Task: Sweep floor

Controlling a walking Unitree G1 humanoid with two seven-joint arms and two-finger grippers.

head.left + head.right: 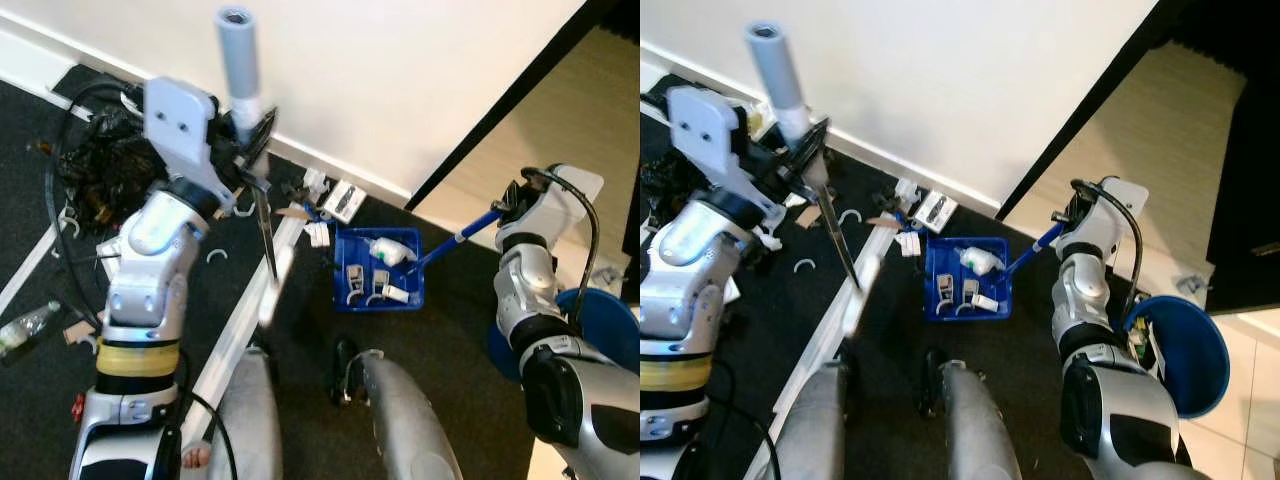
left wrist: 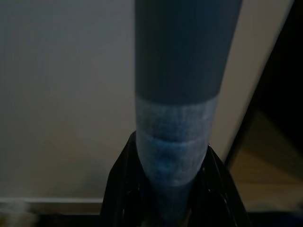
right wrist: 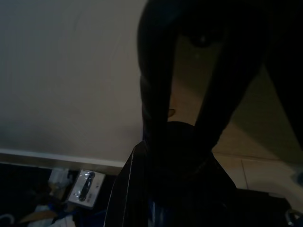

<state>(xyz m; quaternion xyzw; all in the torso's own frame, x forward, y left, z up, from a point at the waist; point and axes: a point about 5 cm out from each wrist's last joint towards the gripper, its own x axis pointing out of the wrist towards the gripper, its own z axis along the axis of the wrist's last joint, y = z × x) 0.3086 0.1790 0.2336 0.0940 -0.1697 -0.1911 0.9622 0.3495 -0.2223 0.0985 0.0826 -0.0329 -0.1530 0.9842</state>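
The left arm is raised and bent at the elbow, its wrist turned up beside the broom handle. The left gripper is closed around that handle just below its grey top. The right arm is bent with the forearm upright, and the right gripper is clamped on the end of the dustpan handle.

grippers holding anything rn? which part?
Left gripper clamps the grey broom handle near its top. Right gripper grips the end of the blue dustpan's long handle.
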